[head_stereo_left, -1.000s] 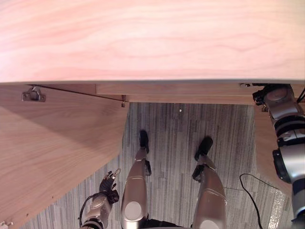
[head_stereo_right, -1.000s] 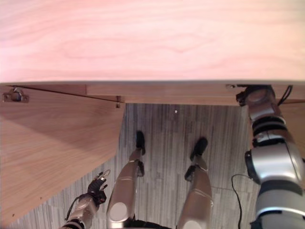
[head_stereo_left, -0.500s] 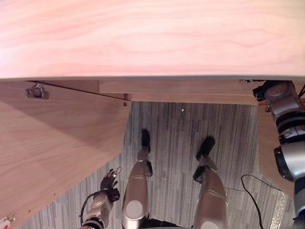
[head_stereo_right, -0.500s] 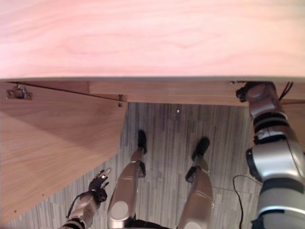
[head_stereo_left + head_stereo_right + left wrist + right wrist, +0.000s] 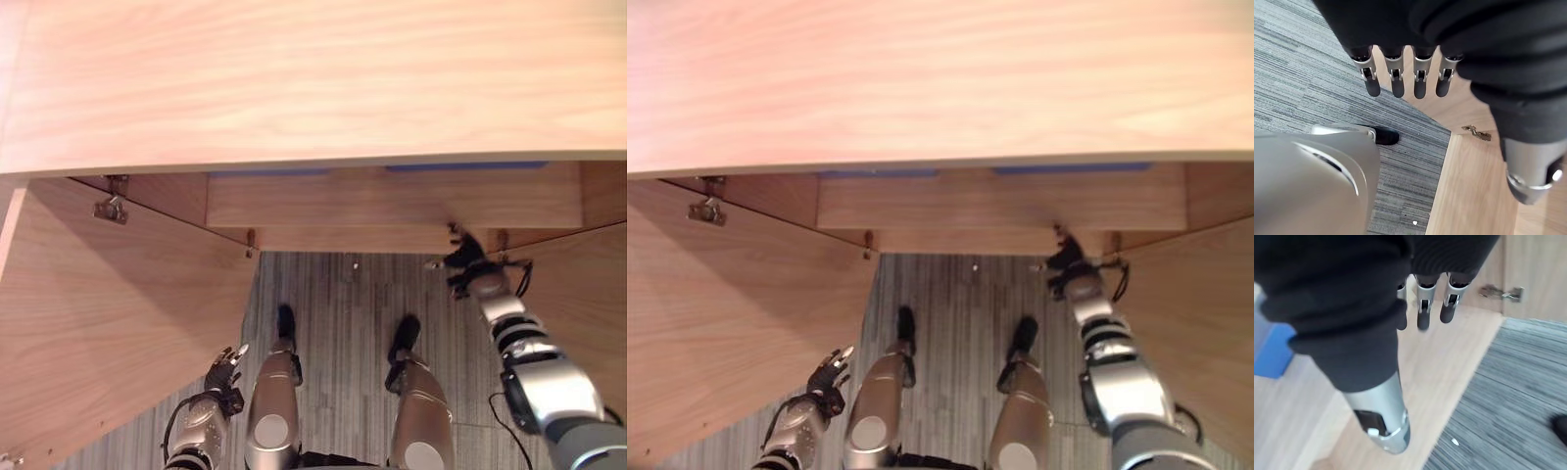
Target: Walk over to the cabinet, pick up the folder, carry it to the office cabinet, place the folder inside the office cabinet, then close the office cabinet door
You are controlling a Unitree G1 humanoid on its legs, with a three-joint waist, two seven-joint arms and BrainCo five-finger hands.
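– Since the frame one second back was logged, what differs?
– Whole view has shifted, so the camera moved: the cabinet top takes up less of it, and the shelf beneath now shows. Then tucked under the top's edge at far right, the right hand is now out in front of the shelf's lower edge. No change to the left hand, low beside the left door.
– Surroundings?
– Light wood-grain cabinet, with left door and right door both swung open. Grey striped carpet below.
– And the folder?
– Blue, inside the cabinet, apart from both hands. From the head views its edge shows as two blue strips just under the top; one folder or two, cannot tell. That edge runs side to side, along the cabinet front.
– Hand states?
– Right fingers straight, nothing held, over the wooden panel. Left fingers likewise, over carpet.
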